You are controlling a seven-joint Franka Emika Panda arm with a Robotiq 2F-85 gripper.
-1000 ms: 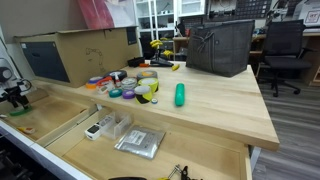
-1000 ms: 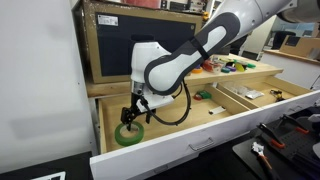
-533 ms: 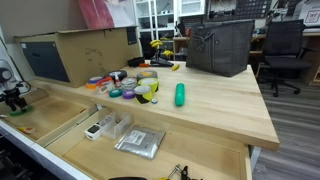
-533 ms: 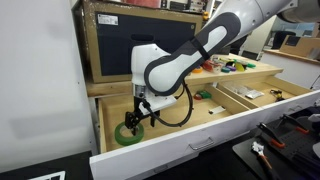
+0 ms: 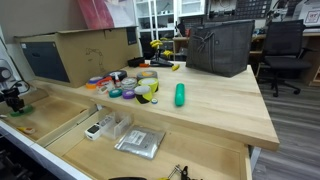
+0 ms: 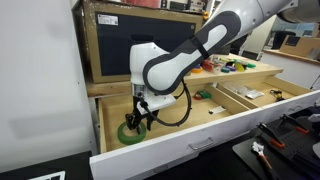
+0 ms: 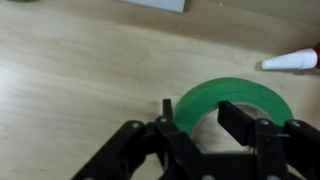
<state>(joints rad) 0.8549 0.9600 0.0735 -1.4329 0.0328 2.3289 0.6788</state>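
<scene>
The open wooden drawer (image 6: pixel 190 142) leaves its floor reachable from above, so the arm (image 6: pixel 200 50) bends down into its corner at 8 o'clock in an exterior view. The gripper (image 7: pixel 208 115) stands over the green tape roll (image 7: pixel 235 90), which lies flat on the drawer floor. Its jaws are half-narrowed astride the roll's 9 o'clock wall, one finger in the hole. I cannot tell whether they pinch it. A white nozzle tip (image 7: pixel 290 61) lies apart at 2 o'clock.
</scene>
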